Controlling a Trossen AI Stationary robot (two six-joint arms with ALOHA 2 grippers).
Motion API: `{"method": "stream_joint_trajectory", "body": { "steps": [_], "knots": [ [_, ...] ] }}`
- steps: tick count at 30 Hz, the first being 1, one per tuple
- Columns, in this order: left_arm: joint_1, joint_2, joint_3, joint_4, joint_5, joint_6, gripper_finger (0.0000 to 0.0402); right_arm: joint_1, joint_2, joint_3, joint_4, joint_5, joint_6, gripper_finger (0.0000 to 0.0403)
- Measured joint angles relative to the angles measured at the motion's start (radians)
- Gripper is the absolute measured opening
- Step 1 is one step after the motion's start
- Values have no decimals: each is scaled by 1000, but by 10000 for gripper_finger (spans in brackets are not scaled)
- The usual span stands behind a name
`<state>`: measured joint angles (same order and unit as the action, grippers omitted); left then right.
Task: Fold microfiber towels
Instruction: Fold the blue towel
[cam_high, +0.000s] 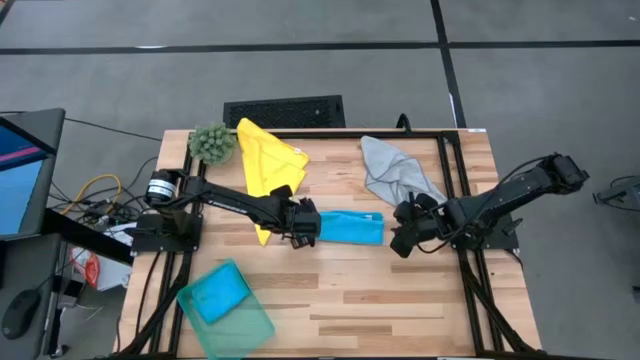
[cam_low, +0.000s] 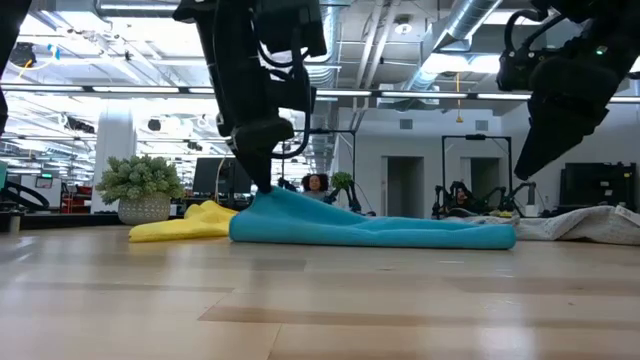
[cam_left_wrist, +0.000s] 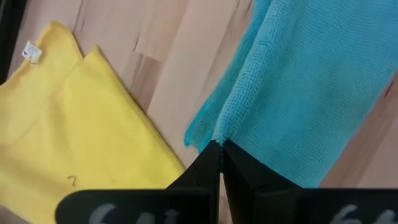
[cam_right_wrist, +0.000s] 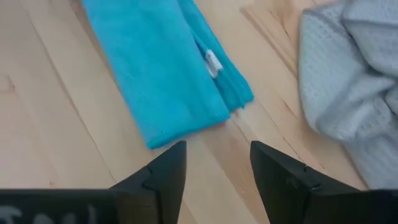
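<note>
I had the left gripper (cam_high: 312, 224) pinched on the near end of the folded bright blue microfiber towel (cam_high: 352, 227) mid-table, right gripper (cam_high: 400, 236) spread, empty, just past its far end, crumpled light grey towel (cam_high: 393, 171) beyond, yellow towel (cam_high: 266, 163) behind left.

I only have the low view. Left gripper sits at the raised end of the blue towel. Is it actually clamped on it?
Observer: Yes. In the left wrist view the left gripper is shut on the blue towel, pinching its edge.
Operator: And the right one? Here it just hangs over the other end.
Observer: The right gripper is open and holds nothing; the towel's end lies just ahead of its fingers.
Operator: What's the pale cloth at the far right?
Observer: A crumpled grey towel, apart from the blue one, toward the table's back right.
Operator: Anything behind me I can't see?
Observer: A clear teal bin at the front left, with another blue towel in it.
</note>
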<state>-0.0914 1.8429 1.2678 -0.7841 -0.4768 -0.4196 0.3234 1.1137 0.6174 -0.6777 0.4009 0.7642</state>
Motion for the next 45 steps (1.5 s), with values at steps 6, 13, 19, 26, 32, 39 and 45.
{"method": "stream_joint_trajectory", "body": {
  "steps": [6, 13, 19, 26, 32, 39, 45],
  "knots": [
    [0, -4, 0, -4, -6, -13, 0, -24, 6, 0, 150, -9, -162, 194],
    [3, -4, 0, -12, -7, -27, 0, -126, 85, -8, 198, -92, -348, 192],
    [3, -4, 0, -13, -7, -30, 0, -190, 140, -74, 292, -169, -422, 188],
    [3, -4, -1, -12, -9, -38, 0, -261, 151, -114, 363, -220, -478, 177],
    [3, -4, -1, -12, -19, -38, 0, -288, 151, -153, 411, -288, -485, 166],
    [3, -4, -1, -11, -35, -48, 0, -290, 151, -157, 429, -292, -526, 143],
    [3, -4, -1, -7, -36, -48, 0, -311, 167, -157, 438, -291, -538, 105]
  ]
}}
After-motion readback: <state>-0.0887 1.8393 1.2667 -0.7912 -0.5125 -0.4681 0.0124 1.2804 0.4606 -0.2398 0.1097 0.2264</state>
